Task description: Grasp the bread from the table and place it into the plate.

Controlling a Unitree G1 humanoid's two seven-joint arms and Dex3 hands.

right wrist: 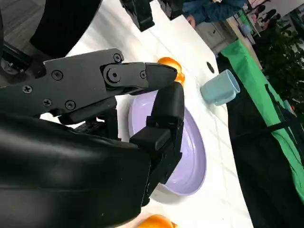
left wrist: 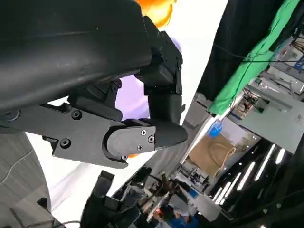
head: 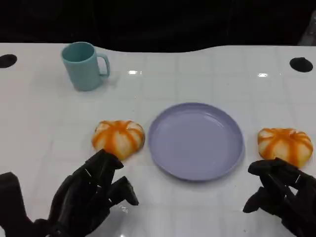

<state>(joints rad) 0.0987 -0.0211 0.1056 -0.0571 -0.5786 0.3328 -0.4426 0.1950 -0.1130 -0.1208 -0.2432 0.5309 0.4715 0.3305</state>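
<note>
Just beyond the empty, nearly closed left hand (head: 91,195) sits an orange-striped round bread bun (head: 118,138); the right hand (head: 281,195) likewise holds nothing, fingers apart.

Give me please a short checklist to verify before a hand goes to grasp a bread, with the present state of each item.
1. Plate holds nothing: ok.
2. Left bread lies free on the table, just ahead of the left hand: ok.
3. Right bread lies free, just ahead of the right hand: ok.
4. Both hands hold nothing: ok.
5. Mug stands far from both paths: ok.
</note>
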